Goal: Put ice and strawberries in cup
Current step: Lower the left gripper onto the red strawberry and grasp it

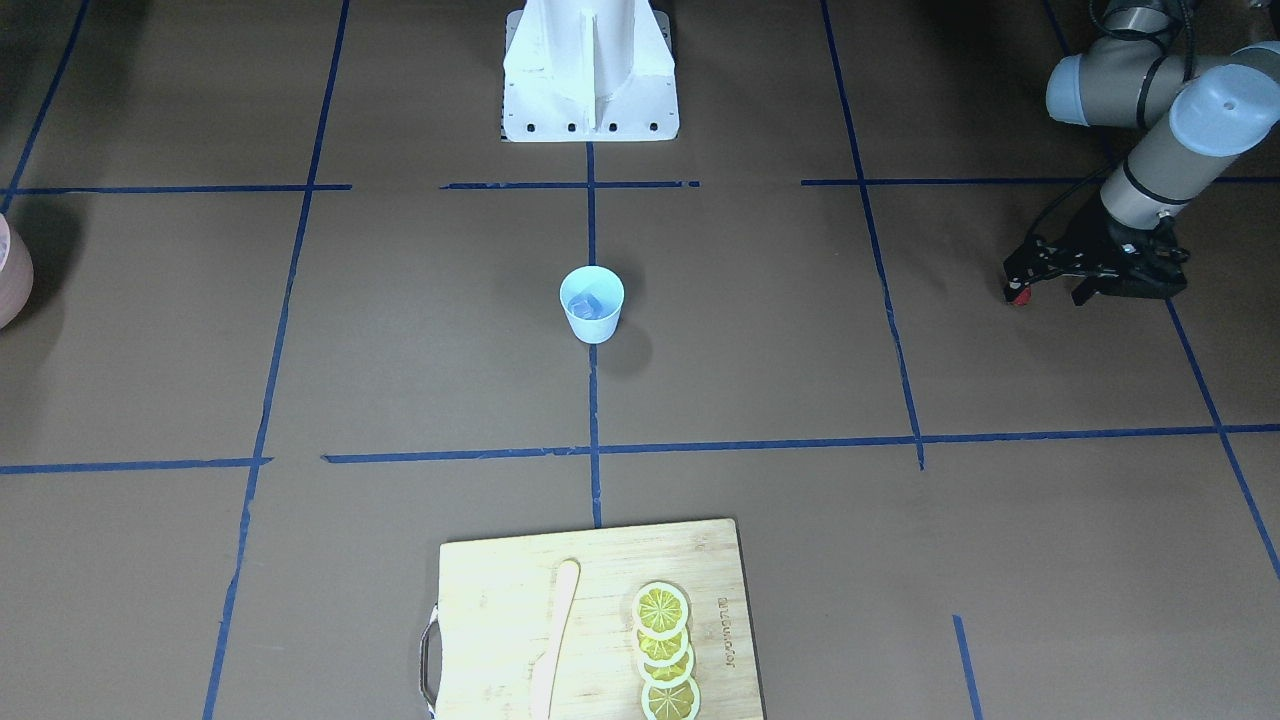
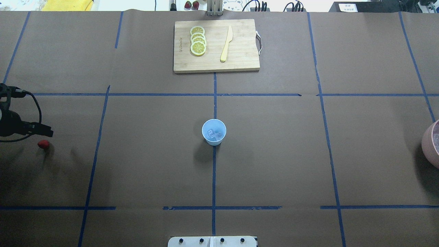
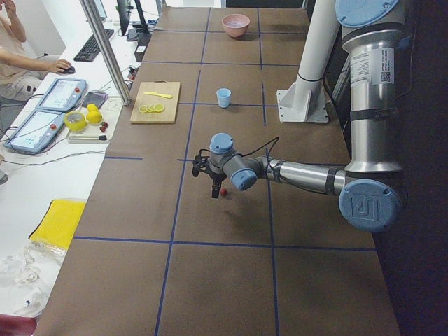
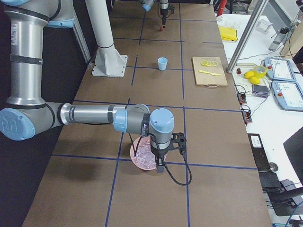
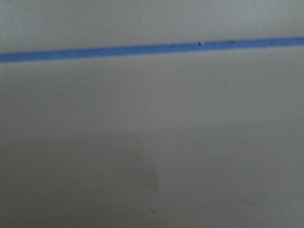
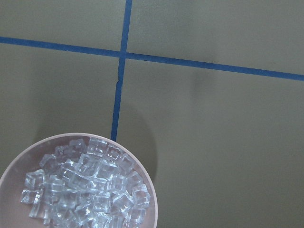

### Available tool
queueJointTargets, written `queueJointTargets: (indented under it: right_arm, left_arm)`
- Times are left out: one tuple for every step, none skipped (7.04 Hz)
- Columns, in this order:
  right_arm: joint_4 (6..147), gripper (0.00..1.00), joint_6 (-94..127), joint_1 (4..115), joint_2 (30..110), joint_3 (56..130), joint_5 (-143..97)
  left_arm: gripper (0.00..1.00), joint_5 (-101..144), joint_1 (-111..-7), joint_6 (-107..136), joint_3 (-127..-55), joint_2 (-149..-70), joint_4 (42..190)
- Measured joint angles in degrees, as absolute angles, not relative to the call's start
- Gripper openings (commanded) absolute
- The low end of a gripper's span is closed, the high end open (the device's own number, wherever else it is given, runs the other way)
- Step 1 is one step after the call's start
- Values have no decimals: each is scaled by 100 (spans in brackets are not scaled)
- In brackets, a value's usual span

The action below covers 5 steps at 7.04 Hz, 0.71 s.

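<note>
The light-blue cup (image 2: 214, 132) stands upright at the table's middle with a few ice cubes (image 2: 213, 134) inside. More ice (image 6: 85, 190) fills the pink bowl (image 6: 147, 190) at the robot's right end. One small red strawberry (image 2: 43, 144) lies on the table at the left end. My left gripper (image 1: 1048, 290) hangs low beside it, open, with one fingertip (image 1: 1015, 285) right at the berry (image 1: 1018, 296). My right gripper (image 4: 160, 166) hovers over the bowl's edge (image 4: 135, 158); I cannot tell whether it is open or shut.
A wooden cutting board (image 2: 240, 60) with several lemon slices (image 2: 198, 40) and a pale knife (image 2: 226, 44) lies at the far middle. The white robot base (image 1: 590, 70) stands on the near side of the cup. Beyond the far edge sit two strawberries (image 2: 191, 4), and a person (image 3: 21, 49) works at a side desk.
</note>
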<state>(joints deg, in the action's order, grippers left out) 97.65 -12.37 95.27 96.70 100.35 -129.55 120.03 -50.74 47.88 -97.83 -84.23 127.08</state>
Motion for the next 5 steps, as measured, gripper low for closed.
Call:
queueJointTargets:
  right_arm:
    - [9765, 100, -1234, 9527, 9669, 10036, -12955]
    - [9765, 100, -1231, 9527, 9668, 10037, -12955]
    - [9765, 100, -1233, 9527, 9668, 10037, -12955]
    - [9765, 100, -1236, 9527, 9668, 10037, -12955]
    - [9765, 100, -1243, 9527, 9668, 10037, -12955]
  left_arm:
    - [100, 11941, -4973, 4819, -9742, -8425, 12721]
    - [100, 11922, -4927, 4829, -9703, -8426, 12727]
    - [100, 11923, -4907, 4835, -9665, -8423, 12732]
    - [100, 11932, -4889, 4839, -9627, -8421, 12734]
    - [100, 11939, -4867, 4842, -9587, -8422, 12735]
